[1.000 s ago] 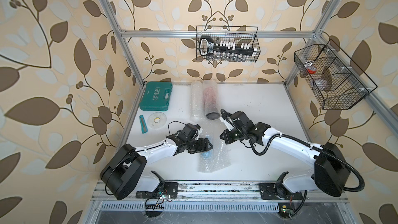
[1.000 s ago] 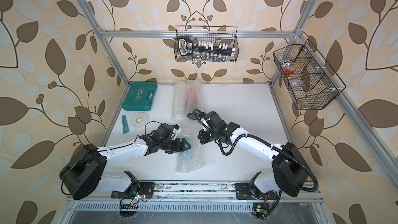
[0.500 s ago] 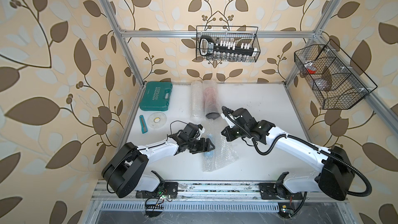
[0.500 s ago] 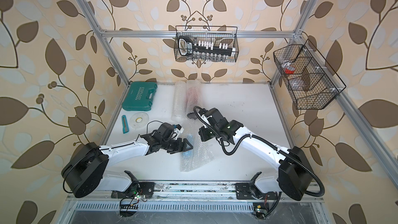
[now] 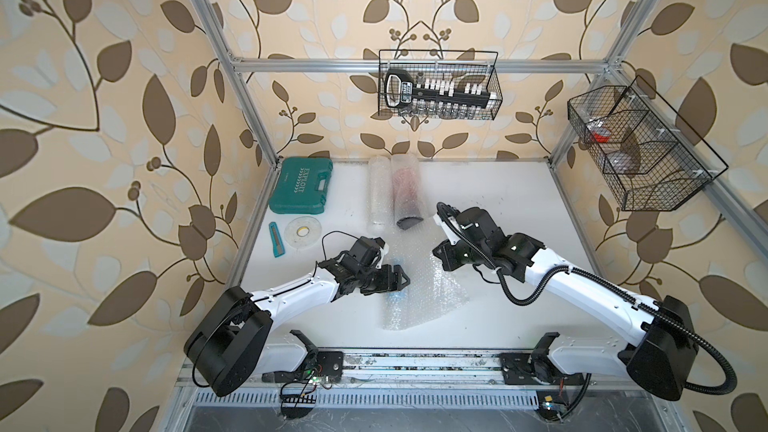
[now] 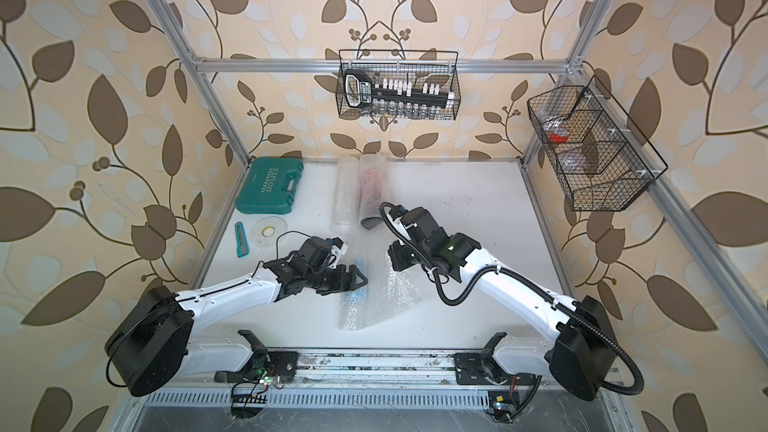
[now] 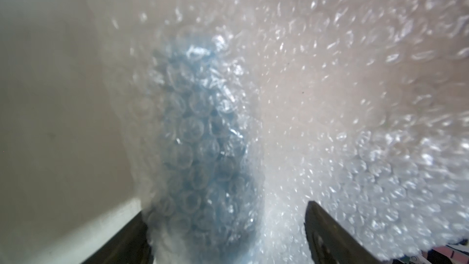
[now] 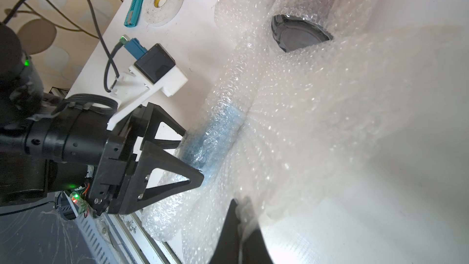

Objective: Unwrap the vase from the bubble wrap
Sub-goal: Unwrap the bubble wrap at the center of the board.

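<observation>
We see the white table [image 5: 498,209] with both arms reaching in from its 6 o'clock edge. The right arm [image 5: 582,288] has swung its big black joint a little further out toward 4 o'clock than a second ago. Its wrist sits nearly where it was, just toward 3 o'clock of the table's middle. The left arm [image 5: 299,290] keeps much the same pose at 7 o'clock.

The bubble wrap [image 5: 432,297] lies just toward 6 o'clock of the middle, and here we find the plain change. A second ago it was a narrow bundle; now its loose sheet fans out wider toward 3 o'clock. One edge is lifted up to the right gripper [image 8: 237,208], whose jaws are together, pinching that edge. At 12 o'clock two rolled tubes [image 5: 376,197] of the same plastic lie side by side, unmoved, and the one nearer 1 o'clock has something dark reddish inside. The green tool case [image 5: 301,191] sits at 10 o'clock.

The vase [image 8: 213,133], blue, lies on its side at the 9 o'clock edge of the sheet, covered by the bubbles. The left gripper [image 8: 193,154] straddles it with jaws apart. In the left wrist view one finger [image 7: 127,239] touches the wrap and the other stands clear of it. The tape roll [image 5: 303,232] and the teal knife [image 5: 277,240] lie just beside each other toward 9 o'clock, as before.
</observation>
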You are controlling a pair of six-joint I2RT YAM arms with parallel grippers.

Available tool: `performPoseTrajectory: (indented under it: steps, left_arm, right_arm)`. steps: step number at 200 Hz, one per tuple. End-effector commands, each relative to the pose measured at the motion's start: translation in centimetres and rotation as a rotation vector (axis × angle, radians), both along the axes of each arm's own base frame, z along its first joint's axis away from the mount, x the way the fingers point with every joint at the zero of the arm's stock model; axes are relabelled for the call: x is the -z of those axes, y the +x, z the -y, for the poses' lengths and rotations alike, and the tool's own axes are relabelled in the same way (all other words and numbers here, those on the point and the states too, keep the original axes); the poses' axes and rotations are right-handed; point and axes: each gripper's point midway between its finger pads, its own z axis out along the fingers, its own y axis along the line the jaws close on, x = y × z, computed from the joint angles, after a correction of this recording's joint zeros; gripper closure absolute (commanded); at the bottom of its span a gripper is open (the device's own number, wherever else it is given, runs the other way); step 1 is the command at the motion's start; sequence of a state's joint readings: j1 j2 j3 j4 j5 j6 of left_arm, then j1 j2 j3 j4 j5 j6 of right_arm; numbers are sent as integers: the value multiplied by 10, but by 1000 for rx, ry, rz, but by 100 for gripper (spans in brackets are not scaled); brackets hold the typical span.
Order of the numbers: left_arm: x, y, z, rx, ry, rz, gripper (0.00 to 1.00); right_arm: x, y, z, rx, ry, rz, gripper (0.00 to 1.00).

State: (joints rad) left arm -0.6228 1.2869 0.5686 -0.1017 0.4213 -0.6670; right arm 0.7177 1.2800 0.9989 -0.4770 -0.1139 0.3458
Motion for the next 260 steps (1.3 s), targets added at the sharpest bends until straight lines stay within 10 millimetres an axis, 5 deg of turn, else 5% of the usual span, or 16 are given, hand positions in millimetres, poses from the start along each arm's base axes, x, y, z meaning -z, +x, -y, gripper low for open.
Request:
performPoseTrajectory:
  steps: [1, 21, 81, 142, 200, 260]
  left_arm:
    - [-12, 0, 18, 44, -96, 9, 15]
    - [-10, -1, 19, 41, -104, -6, 15]
    - [1, 9, -20, -71, 132, 36, 8]
    - [-2, 6, -11, -33, 79, 37, 10]
    - [7, 10, -36, -104, 223, 33, 9]
    - [-4, 11, -56, -148, 294, 89, 7]
  right_arm:
    - [-22, 5, 3, 10, 8, 56, 100]
    - [-29, 6, 6, 23, 8, 78, 100]
    - [-46, 8, 21, 76, -15, 127, 100]
    - [-55, 8, 36, 124, -45, 164, 100]
    - [-45, 9, 43, 147, -90, 154, 100]
    - [-27, 12, 51, 180, -153, 132, 100]
